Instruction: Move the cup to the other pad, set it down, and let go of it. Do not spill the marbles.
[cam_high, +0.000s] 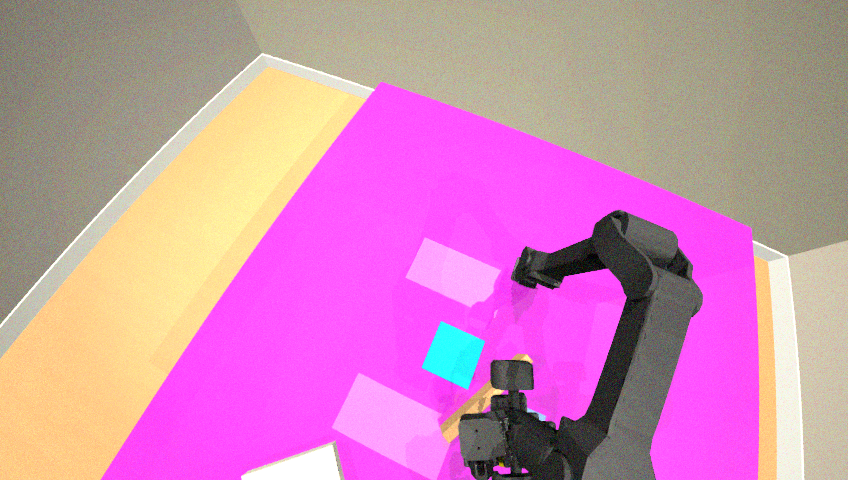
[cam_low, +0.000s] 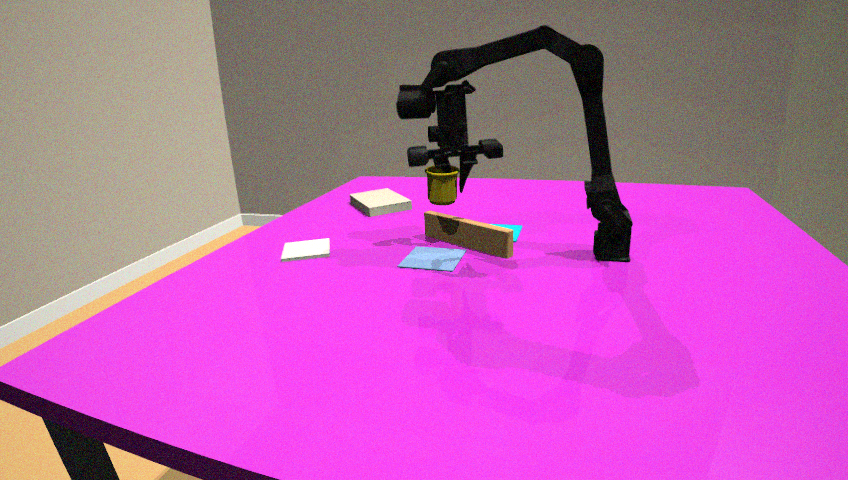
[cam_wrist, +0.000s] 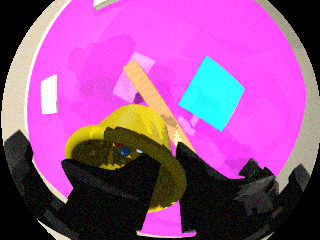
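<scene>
Our gripper (cam_low: 453, 178) (cam_wrist: 167, 155) is closed on the wall of the yellow cup (cam_low: 442, 186) (cam_wrist: 135, 120), one finger inside it, and we hold the cup in the air above the wooden bar (cam_low: 468, 233) (cam_wrist: 152, 100) (cam_high: 470, 411), with blue and red marbles (cam_wrist: 125, 150) visible inside. On the magenta table (cam_high: 333, 237) (cam_low: 357, 356) (cam_wrist: 185, 30), the bar stands on edge between two flat pads: the cyan pad (cam_high: 453, 355) (cam_low: 510, 230) (cam_wrist: 212, 94) on one side and the pale blue pad (cam_low: 432, 258) (cam_high: 536, 414) on the other, the latter mostly hidden from above by our arm (cam_high: 660, 333) (cam_low: 586, 89).
</scene>
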